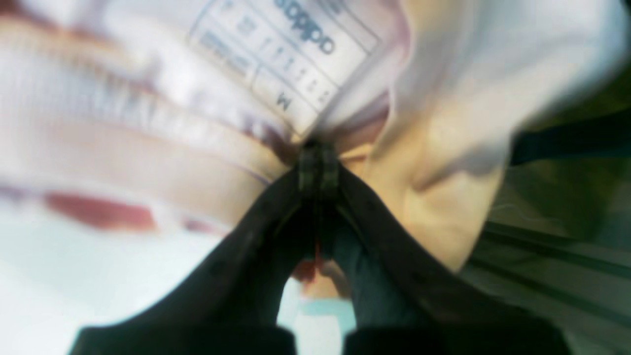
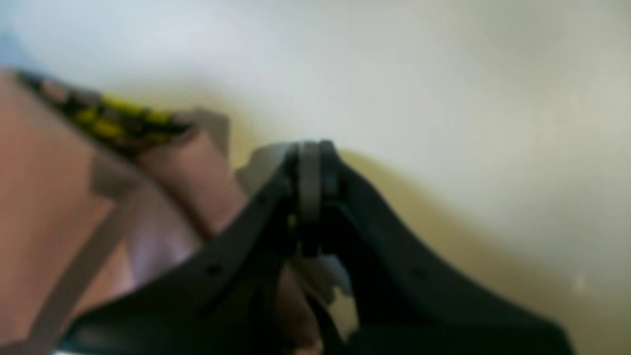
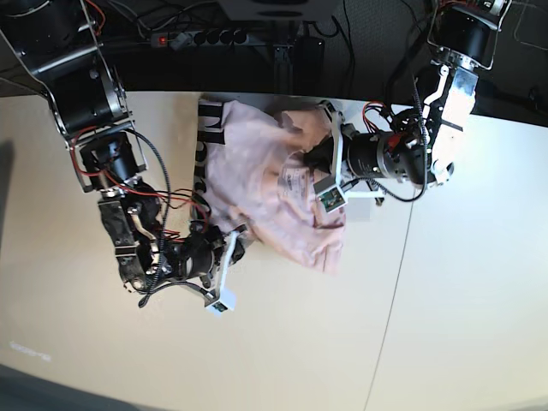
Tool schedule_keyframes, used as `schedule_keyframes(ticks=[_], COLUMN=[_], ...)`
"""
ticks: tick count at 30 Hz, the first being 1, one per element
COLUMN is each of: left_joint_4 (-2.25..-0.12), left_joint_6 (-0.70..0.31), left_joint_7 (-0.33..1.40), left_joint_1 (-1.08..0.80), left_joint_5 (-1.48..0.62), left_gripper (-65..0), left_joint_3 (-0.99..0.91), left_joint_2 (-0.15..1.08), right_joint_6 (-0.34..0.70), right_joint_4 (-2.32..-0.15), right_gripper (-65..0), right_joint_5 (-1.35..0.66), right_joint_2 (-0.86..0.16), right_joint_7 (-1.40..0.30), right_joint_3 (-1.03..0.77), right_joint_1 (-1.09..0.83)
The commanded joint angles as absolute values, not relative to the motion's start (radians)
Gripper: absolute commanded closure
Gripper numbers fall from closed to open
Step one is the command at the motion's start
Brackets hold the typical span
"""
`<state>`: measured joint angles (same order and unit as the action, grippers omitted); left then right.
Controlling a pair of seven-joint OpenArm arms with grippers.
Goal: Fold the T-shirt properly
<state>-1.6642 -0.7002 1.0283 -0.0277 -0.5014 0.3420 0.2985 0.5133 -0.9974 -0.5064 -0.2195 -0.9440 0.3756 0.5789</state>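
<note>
The pale pink T-shirt (image 3: 257, 154) lies crumpled in a bunched heap at the back middle of the table, with black lettering (image 3: 210, 128) showing along its left edge. My left gripper (image 3: 301, 162) reaches in from the right and is shut on the fabric beside the white neck label (image 3: 295, 180). In the left wrist view the label (image 1: 291, 54) sits just above the closed fingertips (image 1: 318, 153). My right gripper (image 3: 239, 234) is shut on the shirt's near left edge. In the right wrist view its pads (image 2: 310, 158) pinch a thin layer, with pink cloth (image 2: 44, 207) to the left.
The pale table (image 3: 445, 325) has a seam (image 3: 398, 274) running front to back on the right side. A power strip (image 3: 197, 36) and cables lie beyond the table's back edge. Both arms come in from beyond the back edge.
</note>
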Motion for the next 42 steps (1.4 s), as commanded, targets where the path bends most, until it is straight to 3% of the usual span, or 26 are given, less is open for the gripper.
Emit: schedule_keyframes(ticks=[1,6,14,24,30,42], left_joint_4=[-1.658,-1.571,-1.454,-1.443,-1.443,-1.446], left_joint_6=[-0.698,-0.698,-0.698,-0.698,-0.698,-0.623], left_joint_7=[1.003,0.971,0.932,0.931,0.914,0.941], left_joint_1=[0.005,0.099,0.252,0.282,0.309,0.455], left_joint_5=[-0.487,-0.481,-0.479,-0.465,-0.410,-0.405], left_gripper=[0.0,0.0,0.0,0.0,0.0,0.0], left_joint_3=[0.338,0.338,0.341,0.342,0.342,0.338], left_joint_2=[0.316,0.356,0.313,0.196,0.199,0.379], right_joint_6=[0.542,0.547,0.547,0.546,0.546,0.546], right_joint_4=[-1.039,-1.234,-1.522,-1.682,-1.703,-1.706], right_gripper=[0.0,0.0,0.0,0.0,0.0,0.0], right_joint_5=[-0.525,-0.617,-0.678,-0.680,-0.672,-0.701], right_joint_2=[-0.250,-0.343,-0.466,-0.440,-0.418,-0.419], right_joint_7=[-0.953,-0.989,-0.997,-1.007,-1.007,-1.019], right_joint_3=[0.370,0.369,0.305,0.289,0.279,0.083], right_joint_1=[0.590,0.459,0.238,0.049,0.008,0.008])
